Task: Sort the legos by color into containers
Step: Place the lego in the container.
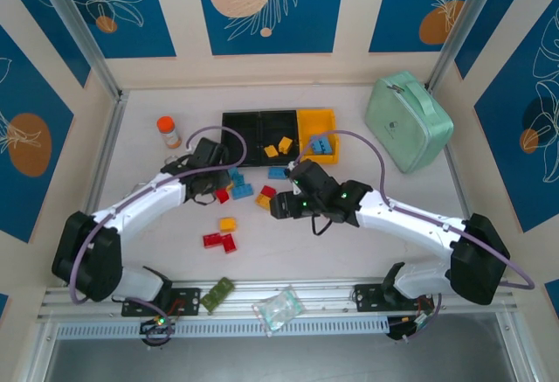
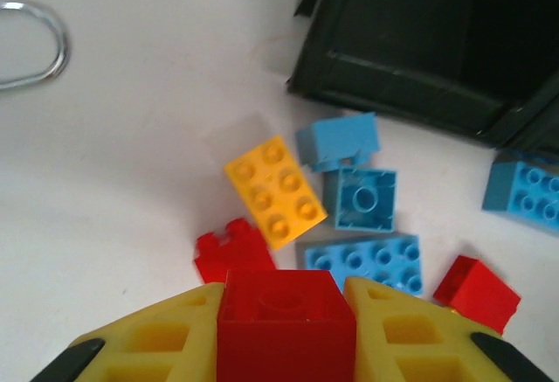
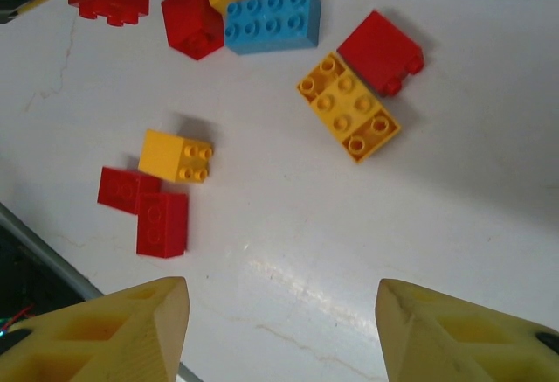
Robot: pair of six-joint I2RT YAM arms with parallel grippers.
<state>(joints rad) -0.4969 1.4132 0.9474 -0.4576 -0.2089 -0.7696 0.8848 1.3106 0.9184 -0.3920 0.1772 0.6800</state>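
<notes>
white tabletop (image 1: 288,255) carried everything i could see. both arms reached in from the near edge and met just in front of the containers (image 1: 262,114), three bins in one row, two black and one yellow-orange bin (image 1: 316,113) at the row's right end. a mint-green case (image 1: 409,120) lay to the right of the containers, and an orange-capped bottle (image 1: 168,131) stood to their left.

my left gripper (image 2: 284,308) was clenched on a red brick (image 2: 284,329), which sat squarely between the two yellow fingers (image 2: 166,343) just in front of the left black bin. my right gripper (image 3: 279,312) hung released in front of the row, its jaws apart with only bare table between them.

most of the legos (image 1: 240,185) lay loose in a scatter on the near side of the containers. from the left wrist i saw a yellow-orange brick (image 2: 274,191), a flat blue brick (image 2: 367,260) and an overturned blue one (image 2: 360,197) close to the black bin's corner. farther from the row sat a small yellow-orange brick (image 3: 175,156) touching a red pair (image 3: 148,211). inside the containers, two yellow-orange pieces (image 1: 285,144) rested in the middle black bin and a blue brick (image 1: 323,145) in the yellow-orange one.
</notes>
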